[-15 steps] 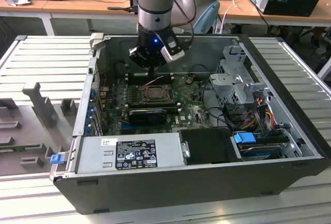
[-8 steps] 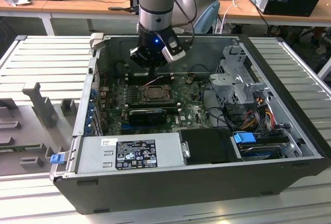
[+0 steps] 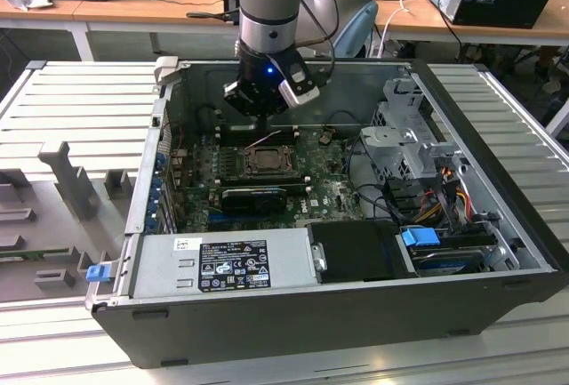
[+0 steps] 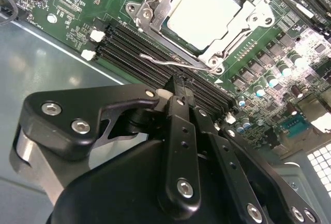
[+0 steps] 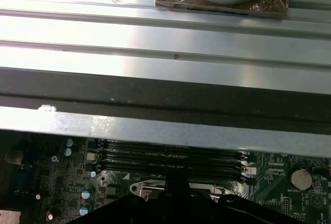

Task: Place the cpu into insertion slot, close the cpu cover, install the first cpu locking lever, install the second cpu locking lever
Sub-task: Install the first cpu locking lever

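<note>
Open computer case point(image 3: 498, 216) seen in the exterior view, with the gripper point(image 3: 256, 105) hanging inside it above the green circuit board point(image 3: 329, 194). In the second wrist view the cpu point(image 4: 202, 14) lies seated in the insertion slot point(image 4: 155, 19), with the silvery cpu cover point(image 4: 247, 18) lying closed around it. A thin wire locking lever point(image 4: 173, 62) runs along the socket's edge, just beside the black memory slots point(image 4: 134, 53). The gripper's fingers point(image 4: 178, 87) are together, their tips near that lever.
</note>
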`<action>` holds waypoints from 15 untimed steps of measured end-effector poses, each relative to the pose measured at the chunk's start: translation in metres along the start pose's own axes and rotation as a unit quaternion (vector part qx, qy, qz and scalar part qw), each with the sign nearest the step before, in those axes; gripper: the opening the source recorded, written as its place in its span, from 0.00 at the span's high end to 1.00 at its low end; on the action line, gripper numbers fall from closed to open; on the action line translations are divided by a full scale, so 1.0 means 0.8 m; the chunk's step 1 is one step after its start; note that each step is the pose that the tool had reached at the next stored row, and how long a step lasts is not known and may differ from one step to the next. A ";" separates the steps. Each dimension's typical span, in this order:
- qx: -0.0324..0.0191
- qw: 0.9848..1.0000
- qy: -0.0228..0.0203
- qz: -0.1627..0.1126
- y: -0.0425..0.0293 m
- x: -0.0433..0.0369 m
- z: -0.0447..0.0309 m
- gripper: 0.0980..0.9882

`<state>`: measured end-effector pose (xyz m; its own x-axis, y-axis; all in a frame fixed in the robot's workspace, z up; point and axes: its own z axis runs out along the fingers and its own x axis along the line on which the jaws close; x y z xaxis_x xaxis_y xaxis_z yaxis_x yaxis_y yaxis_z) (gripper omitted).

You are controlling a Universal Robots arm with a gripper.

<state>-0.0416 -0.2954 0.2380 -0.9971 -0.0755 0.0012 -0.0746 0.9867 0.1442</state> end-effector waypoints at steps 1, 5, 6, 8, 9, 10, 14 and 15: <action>0.000 1.000 0.000 0.000 0.0000 0.000 0.0001 0.99; 0.000 1.000 0.000 0.000 -0.0010 -0.008 0.0024 0.99; -0.001 1.000 0.000 0.000 -0.0012 -0.009 0.0039 0.99; -0.005 1.000 -0.001 0.000 -0.0022 -0.009 0.0103 0.99; -0.005 1.000 -0.001 0.000 -0.0027 -0.010 0.0134 0.99; -0.005 1.000 -0.001 0.000 -0.0031 -0.011 0.0158 0.99; -0.005 1.000 -0.001 0.000 -0.0039 -0.015 0.0198 0.99; -0.005 1.000 -0.001 0.000 -0.0040 -0.016 0.0201 0.99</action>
<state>-0.0289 -0.2953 0.2216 -0.9972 -0.0747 -0.0001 -0.0738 0.9853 0.1538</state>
